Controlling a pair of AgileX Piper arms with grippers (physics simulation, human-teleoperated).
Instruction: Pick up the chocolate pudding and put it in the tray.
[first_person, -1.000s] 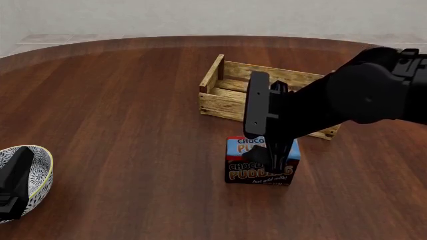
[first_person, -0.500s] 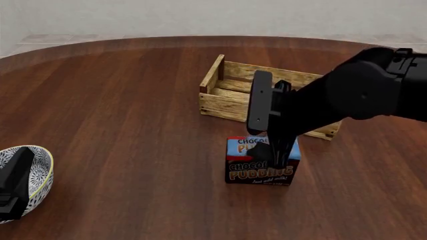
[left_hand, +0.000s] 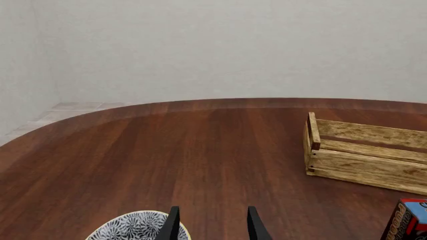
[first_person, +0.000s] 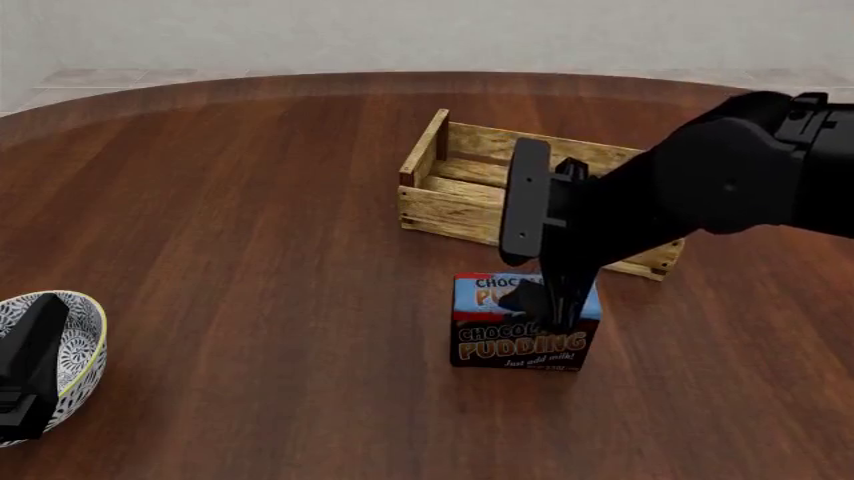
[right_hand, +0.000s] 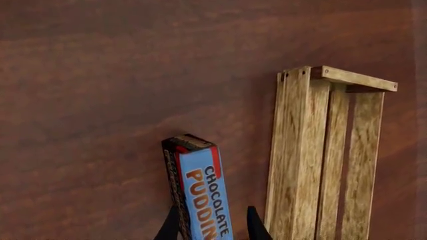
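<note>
The chocolate pudding (first_person: 514, 340), a small carton with a blue top and a dark brown front, stands upright on the table just in front of the tray (first_person: 461, 190), a light wooden slat crate. My right gripper (first_person: 551, 305) hangs down over the carton's top. In the right wrist view its fingers (right_hand: 171, 227) straddle the chocolate pudding (right_hand: 200, 195) with a small gap on one side, so it is open. The tray (right_hand: 327, 150) lies beside it. My left gripper (first_person: 40, 325) is open at the near left, far from both.
A white patterned bowl (first_person: 83, 345) sits at the near left edge, partly under the left gripper; the bowl (left_hand: 133, 226) also shows beside the left fingers (left_hand: 172, 225). Dark wooden table (first_person: 240, 230) spreads between bowl and crate. A pale wall stands behind.
The right arm has shifted slightly to the right and a little higher over the carton. The carton, the tray and the left arm have not moved.
</note>
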